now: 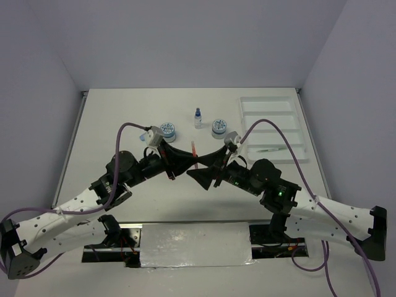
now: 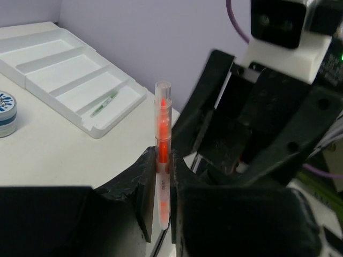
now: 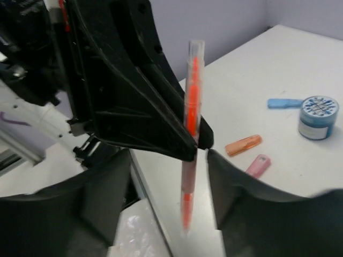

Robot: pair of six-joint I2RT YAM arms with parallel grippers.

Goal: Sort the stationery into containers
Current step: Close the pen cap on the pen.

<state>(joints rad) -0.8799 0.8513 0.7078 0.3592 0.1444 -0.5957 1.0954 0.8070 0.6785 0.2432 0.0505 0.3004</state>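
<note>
An orange-red pen (image 1: 193, 154) stands upright above the table's middle. My left gripper (image 1: 190, 162) is shut on it; the left wrist view shows the pen (image 2: 162, 139) pinched between the jaws of the left gripper (image 2: 162, 176). My right gripper (image 1: 200, 164) faces it, open. In the right wrist view the pen (image 3: 188, 155) hangs between the spread jaws of the right gripper (image 3: 169, 156), which do not touch it. The white divided tray (image 1: 272, 102) lies at the far right with a thin greenish pen (image 1: 270, 150) in its nearest compartment.
Two blue-grey jars (image 1: 167, 131) (image 1: 219, 127) and a blue-capped bottle (image 1: 198, 117) stand behind the grippers. Blue (image 3: 284, 103), orange (image 3: 243, 145) and pink (image 3: 258, 165) stubby pieces lie on the table near one jar (image 3: 318, 116). The table's near edge is below the grippers.
</note>
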